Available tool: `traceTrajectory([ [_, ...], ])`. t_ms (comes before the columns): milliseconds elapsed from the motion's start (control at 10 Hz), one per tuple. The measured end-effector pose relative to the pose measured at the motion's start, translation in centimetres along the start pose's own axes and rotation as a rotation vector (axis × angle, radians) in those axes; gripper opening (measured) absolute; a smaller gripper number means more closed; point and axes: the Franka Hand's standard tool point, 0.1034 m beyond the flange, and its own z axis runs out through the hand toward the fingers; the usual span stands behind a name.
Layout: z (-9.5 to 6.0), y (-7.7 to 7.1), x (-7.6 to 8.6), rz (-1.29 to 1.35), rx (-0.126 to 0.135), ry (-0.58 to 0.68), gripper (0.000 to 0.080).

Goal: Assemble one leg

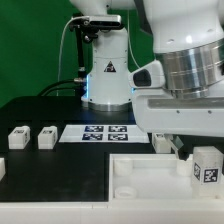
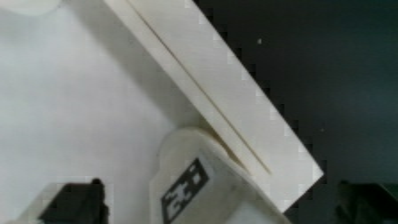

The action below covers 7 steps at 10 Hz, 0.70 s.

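The leg stands upright on the near right corner of the panel, at about 4 o'clock from the middle of the exterior view. Its long axis runs up and down and its black-and-white tag faces the camera. In the wrist view the same leg sits hard against the panel's raised rim, tag face showing. Whether its foot is seated in a corner socket cannot be told.

The gripper hangs over it with its jaws wide. The two dark fingers stand well out to either side of the leg, and neither touches it.

There are four such blocks in all. Besides the one at the gripper, two more legs stand side by side on the black table at about 9 o'clock. A fourth leg sits at about 3 o'clock, just beyond the panel's far edge and partly behind the arm.

There is one panel, lying flat at 6 o'clock. One marker board lies flat between the pair of legs and the fourth, just below centre. A white scrap at the left edge is cut off and cannot be identified.
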Motion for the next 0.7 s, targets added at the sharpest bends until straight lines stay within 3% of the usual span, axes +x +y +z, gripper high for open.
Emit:
traceTrajectory([
  [100, 0.0, 0.1, 0.1, -0.103, -0.001, 0.001, 0.0649],
  [300, -0.2, 0.2, 0.2, -0.445, -0.046, -0.008, 0.0649],
  [500, -0.8, -0.4, 1.1, -0.691, -0.048, 0.004, 0.0649],
  [700, -0.7, -0.4, 1.1, -0.664, -0.045, 0.004, 0.0607],
])
